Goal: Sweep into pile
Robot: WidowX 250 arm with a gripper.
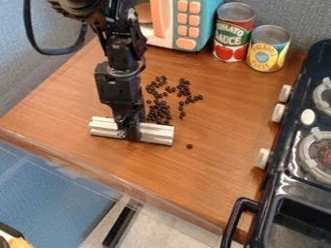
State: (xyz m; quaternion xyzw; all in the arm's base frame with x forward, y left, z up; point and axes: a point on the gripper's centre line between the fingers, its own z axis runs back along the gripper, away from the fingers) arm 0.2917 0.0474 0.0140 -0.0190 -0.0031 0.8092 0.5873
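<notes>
The top edge of the frame cuts off the black arm and the teal toy microwave. The black gripper hides the middle of the ribbed white bar. The small dark round pieces are too tiny to identify exactly, and any behind the arm are hidden. The toy stove runs past the right edge. At lower left, an orange-and-black object is cropped beyond recognition.
</notes>
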